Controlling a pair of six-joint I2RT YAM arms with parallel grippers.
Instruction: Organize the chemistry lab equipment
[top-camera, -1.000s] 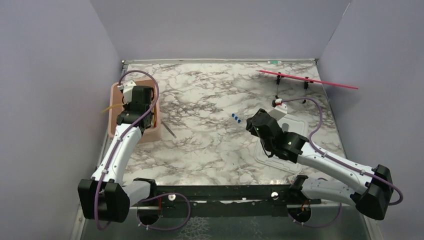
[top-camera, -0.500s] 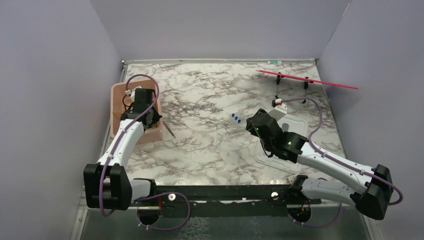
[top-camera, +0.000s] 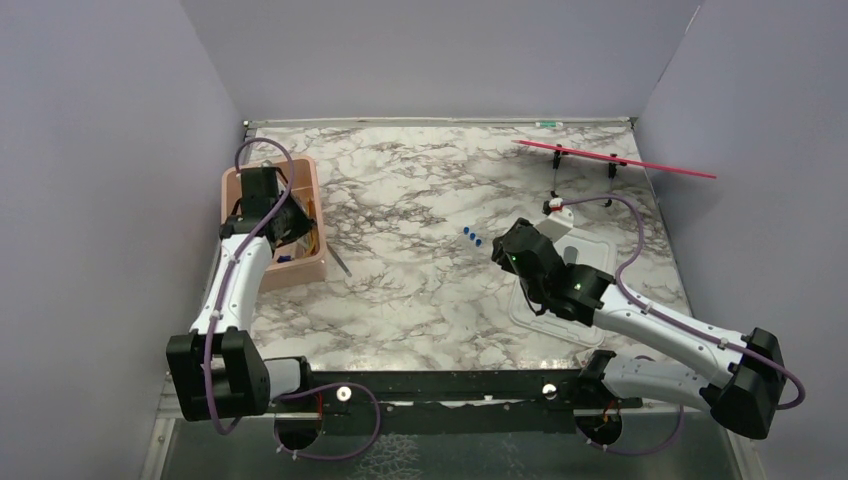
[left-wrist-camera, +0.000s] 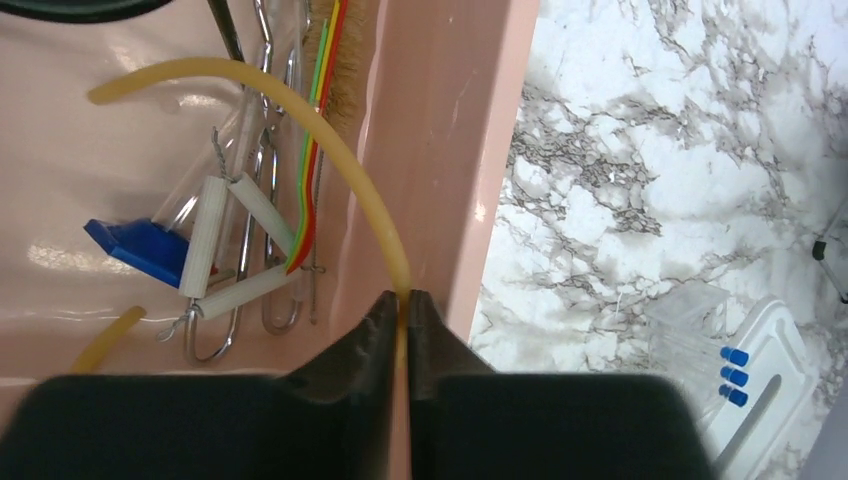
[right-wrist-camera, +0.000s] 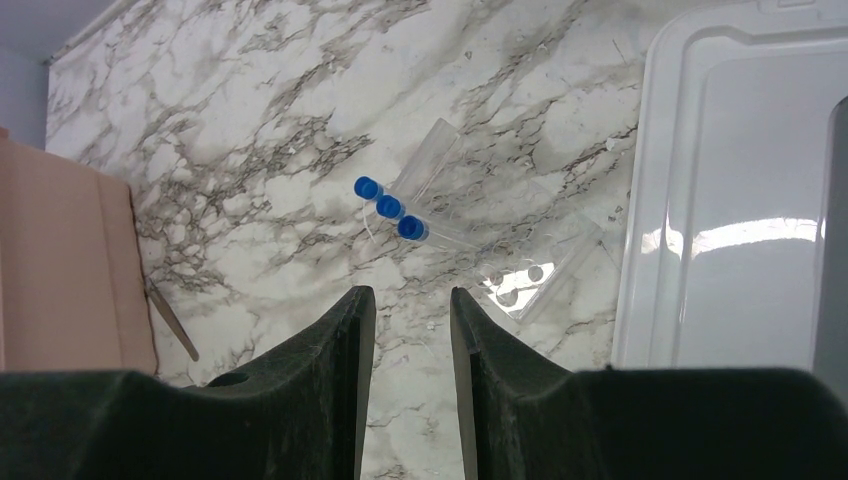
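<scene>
My left gripper is shut on the amber rubber tubing, which arcs inside the pink tub. In the tub lie metal tongs, a wire triangle with white sleeves, a blue-based clear vial and a black wire stem. In the top view the left gripper sits over the tub. My right gripper is open and empty above the table, just short of three clear blue-capped tubes, which also show in the top view.
A white lid lies right of the tubes, with a clear rack beside it. A thin grey stick lies by the tub's near right corner. A red rod on black stands is at the back right.
My left gripper has moved right and lower over the tub, carrying the tubing; the end that stuck out over the tub's left side is now inside. The right arm has not moved.
</scene>
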